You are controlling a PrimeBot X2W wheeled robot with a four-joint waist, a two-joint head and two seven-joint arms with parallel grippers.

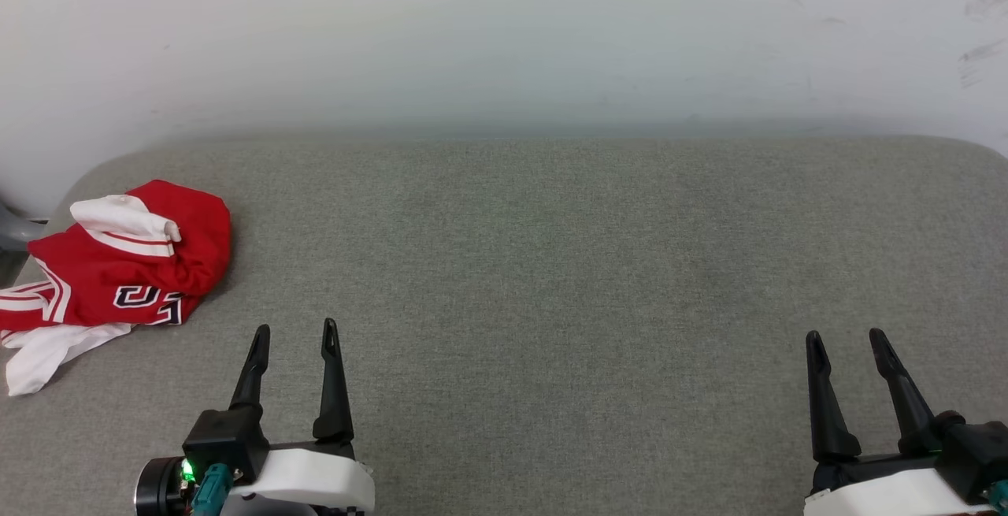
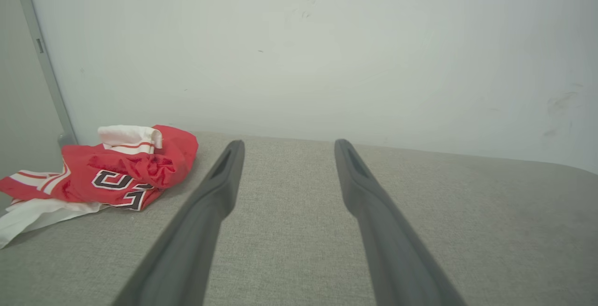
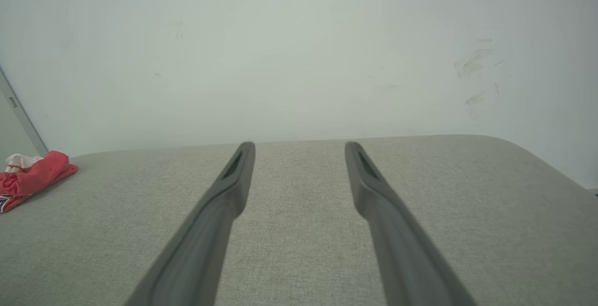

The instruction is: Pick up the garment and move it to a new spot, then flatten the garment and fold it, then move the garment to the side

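The crumpled garment is the one obstacle on the grey bench, heaped at its far left corner. To the right of the garment, open fabric runs all the way to the rounded far corner. Just behind the garment the pale wall closes off that side. A grey upright strip stands to its left. The left pincer, fingers spread, sits near the garment with bare cloth between them.

Garment at the left edge of the padded surface, grippers along its near edge.
The garment lies bunched by the far-left corner. The left gripper is near it, the right gripper well apart by the near-right corner, and a wall stands behind the far edge.
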